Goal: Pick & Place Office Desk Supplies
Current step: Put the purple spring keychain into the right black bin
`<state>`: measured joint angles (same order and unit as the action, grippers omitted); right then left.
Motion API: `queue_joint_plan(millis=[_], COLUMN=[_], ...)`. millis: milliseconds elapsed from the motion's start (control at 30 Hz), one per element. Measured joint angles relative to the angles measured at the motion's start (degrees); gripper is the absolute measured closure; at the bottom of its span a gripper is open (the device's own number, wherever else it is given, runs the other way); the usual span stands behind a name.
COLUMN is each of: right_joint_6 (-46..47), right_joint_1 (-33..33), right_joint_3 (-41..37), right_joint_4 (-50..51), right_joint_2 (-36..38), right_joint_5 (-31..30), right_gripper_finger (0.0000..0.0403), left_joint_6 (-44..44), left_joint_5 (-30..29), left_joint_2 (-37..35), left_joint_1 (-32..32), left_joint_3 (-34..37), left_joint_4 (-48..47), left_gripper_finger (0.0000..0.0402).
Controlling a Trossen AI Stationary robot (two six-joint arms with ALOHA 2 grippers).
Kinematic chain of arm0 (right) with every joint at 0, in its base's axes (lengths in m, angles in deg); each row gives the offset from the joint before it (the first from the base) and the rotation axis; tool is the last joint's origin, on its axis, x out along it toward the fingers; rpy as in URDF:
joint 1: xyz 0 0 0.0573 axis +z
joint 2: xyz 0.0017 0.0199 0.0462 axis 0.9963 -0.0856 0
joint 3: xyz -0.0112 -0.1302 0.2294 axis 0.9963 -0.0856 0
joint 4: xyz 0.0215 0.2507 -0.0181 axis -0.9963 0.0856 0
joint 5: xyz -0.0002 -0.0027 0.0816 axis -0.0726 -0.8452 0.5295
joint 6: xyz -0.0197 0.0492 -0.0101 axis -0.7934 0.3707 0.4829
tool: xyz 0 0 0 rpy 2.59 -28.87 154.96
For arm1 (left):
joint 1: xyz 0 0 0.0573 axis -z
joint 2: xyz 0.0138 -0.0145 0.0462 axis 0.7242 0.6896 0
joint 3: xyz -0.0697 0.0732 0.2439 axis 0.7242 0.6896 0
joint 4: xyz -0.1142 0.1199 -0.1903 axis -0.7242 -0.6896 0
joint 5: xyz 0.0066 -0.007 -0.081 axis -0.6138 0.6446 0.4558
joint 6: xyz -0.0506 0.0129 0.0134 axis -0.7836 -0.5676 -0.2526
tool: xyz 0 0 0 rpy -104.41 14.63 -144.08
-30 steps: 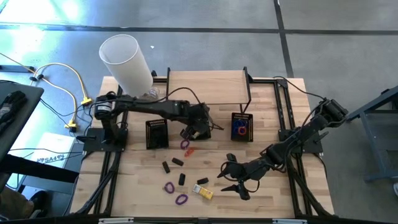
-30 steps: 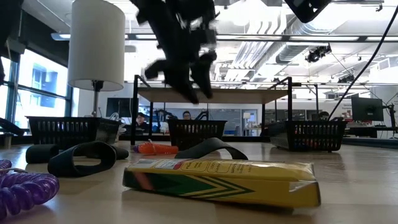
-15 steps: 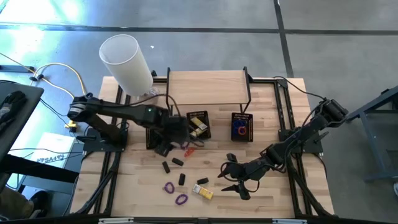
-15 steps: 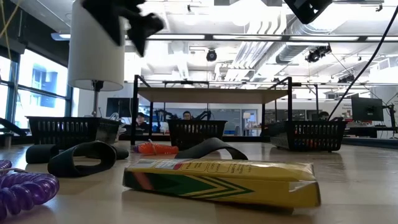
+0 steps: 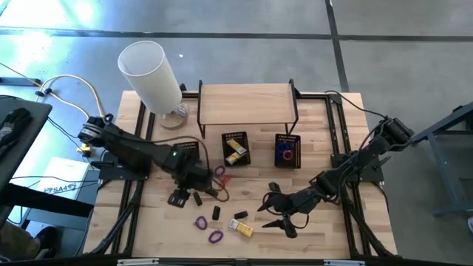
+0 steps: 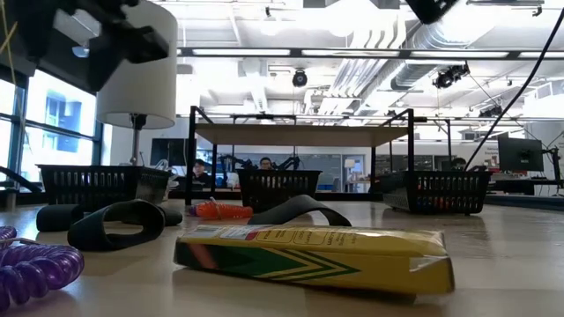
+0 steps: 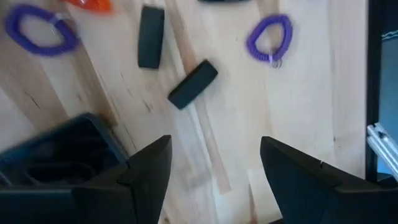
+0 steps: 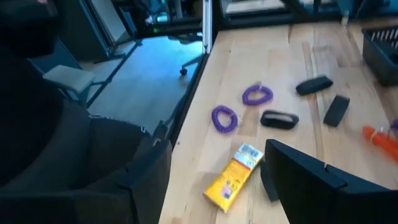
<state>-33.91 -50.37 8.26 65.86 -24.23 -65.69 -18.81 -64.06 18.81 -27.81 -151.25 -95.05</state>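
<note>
The desk supplies lie loose on the wooden table: black pieces (image 5: 197, 199) (image 5: 216, 213), a black clip (image 8: 279, 119), purple coil loops (image 5: 200, 222) (image 5: 215, 237), an orange piece (image 5: 224, 179) and a yellow box (image 5: 242, 227). My left gripper (image 5: 179, 198) hangs open above the table left of the black pieces, pointing down, nothing between its fingers (image 7: 149, 171). My right gripper (image 5: 284, 214) waits open above the table, right of the yellow box (image 8: 235, 177). The middle basket (image 5: 235, 148) holds two yellow boxes; the right basket (image 5: 287, 150) holds blue and red loops.
A tall white cylinder lamp (image 5: 151, 74) stands at the far left corner. A wooden shelf on black legs (image 5: 247, 103) spans the far middle. A third black basket's corner (image 7: 56, 149) shows beside my left gripper. Bare wood lies near the front right.
My left gripper has swung from over the middle basket toward the table's left and near edge, rolling and tipping until it points down over the loose black pieces. It has stayed open. The middle basket now shows uncovered with two yellow boxes inside.
</note>
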Motion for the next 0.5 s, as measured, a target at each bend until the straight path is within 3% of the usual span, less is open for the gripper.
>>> queue_joint_plan(millis=[267,500], right_joint_6=[-5.5,-6.5], right_joint_1=[0.0,-1.0], right_joint_3=[0.0,5.9], right_joint_4=[-4.3,3.9], right_joint_2=[0.0,0.0], right_joint_5=[-4.4,-5.9], right_gripper_finger=[0.0155,0.0174], left_joint_6=[-7.0,-12.7], left_joint_5=[-0.5,-2.0], left_joint_2=[-0.2,-1.8], left_joint_1=[8.3,14.0], left_joint_3=[6.7,10.9], left_joint_4=[5.2,12.9], left_gripper_finger=[0.0164,0.0164])
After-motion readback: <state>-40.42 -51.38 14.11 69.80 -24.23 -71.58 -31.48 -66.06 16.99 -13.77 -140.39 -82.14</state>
